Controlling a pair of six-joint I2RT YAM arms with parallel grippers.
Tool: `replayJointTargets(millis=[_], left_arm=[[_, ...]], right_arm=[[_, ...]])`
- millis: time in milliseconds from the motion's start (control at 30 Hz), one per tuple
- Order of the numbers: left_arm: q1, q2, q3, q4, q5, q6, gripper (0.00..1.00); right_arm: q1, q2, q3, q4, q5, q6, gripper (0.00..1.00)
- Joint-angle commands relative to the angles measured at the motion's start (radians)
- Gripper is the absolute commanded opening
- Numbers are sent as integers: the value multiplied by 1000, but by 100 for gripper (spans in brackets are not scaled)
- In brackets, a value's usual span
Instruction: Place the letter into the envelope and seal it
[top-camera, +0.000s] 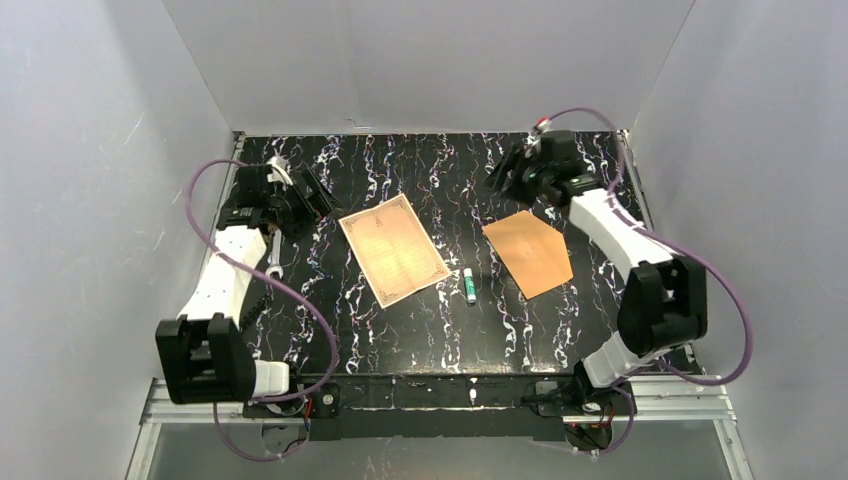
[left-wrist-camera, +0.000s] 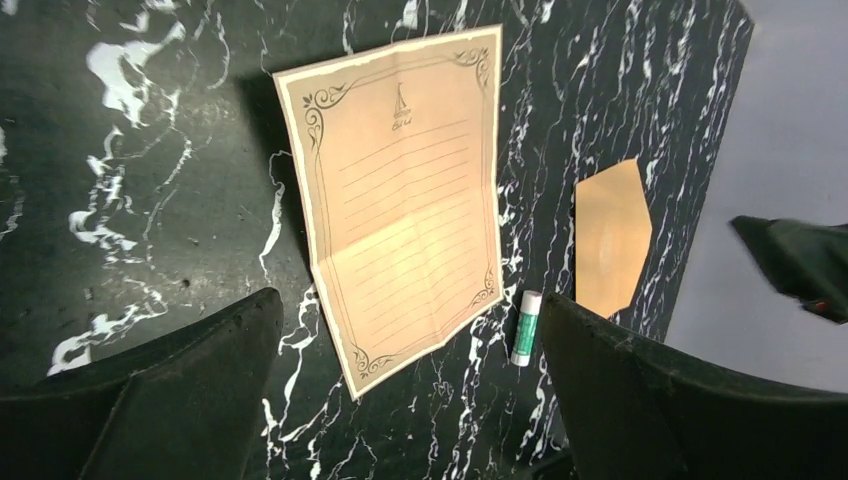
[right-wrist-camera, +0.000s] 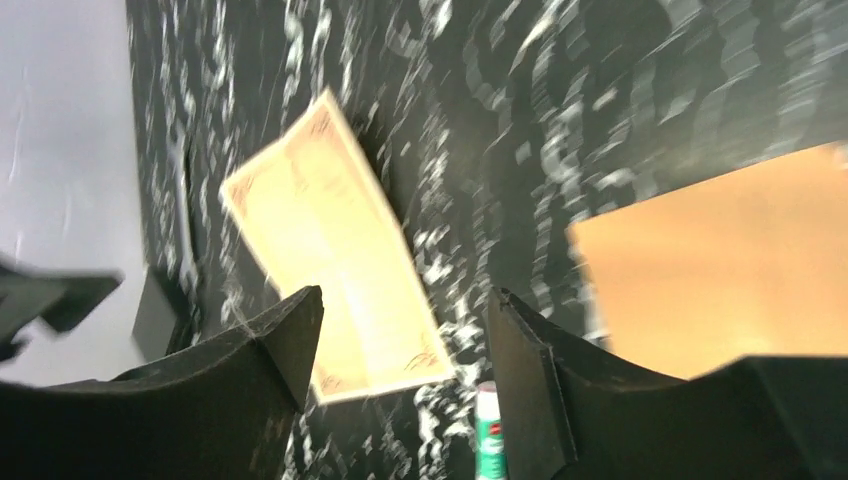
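Cream paper, the letter (top-camera: 393, 249) lies flat mid-table, long axis slanting far-left to near-right. The left gripper (top-camera: 321, 197) is nearer, jaws wide apart and empty. The envelope (top-camera: 528, 252) lies just nearward of the right gripper (top-camera: 503, 180), whose jaws are also apart.

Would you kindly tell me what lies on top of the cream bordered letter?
Nothing: the cream bordered paper letter shows its ruled face fully. It lies on the black marbled table; anything beneath is covered.

Black white-veined marble tabletop (top-camera: 400, 340), plain pale walls (top-camera: 430, 60), seemingly even light
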Motion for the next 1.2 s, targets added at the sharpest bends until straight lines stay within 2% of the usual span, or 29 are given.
replayJointTargets(millis=[0,167,300,400,467,633,733,933,1067,1167], left_arm=[[6,141,24,-36,112,30,98],[4,211,48,-47,120,53,98],[-1,214,-2,-20,113,11,95],[-16,219,-65,12,57,-44,91],[-16,225,-112,63,77,-67,90],[-17,212,-146,106,97,-70,88],[-16,184,-135,55,68,-39,87],[-17,151,-136,-5,65,-22,86],[-17,129,-139,-23,64,-19,86],[-16,118,-127,-40,61,-8,85]], right_arm=[[177,69,-57,191,-154,135,67],[335,200,-17,217,-108,166,62],[346,290,20,205,-57,161,62],[346,370,85,198,-42,104,61],[346,430,131,206,-23,64,60],[335,589,320,179,23,-78,63],[321,677,410,191,-76,-118,62],[294,773,470,242,-295,-167,62],[279,805,471,297,-394,-143,62],[277,842,484,362,-505,-87,56]])
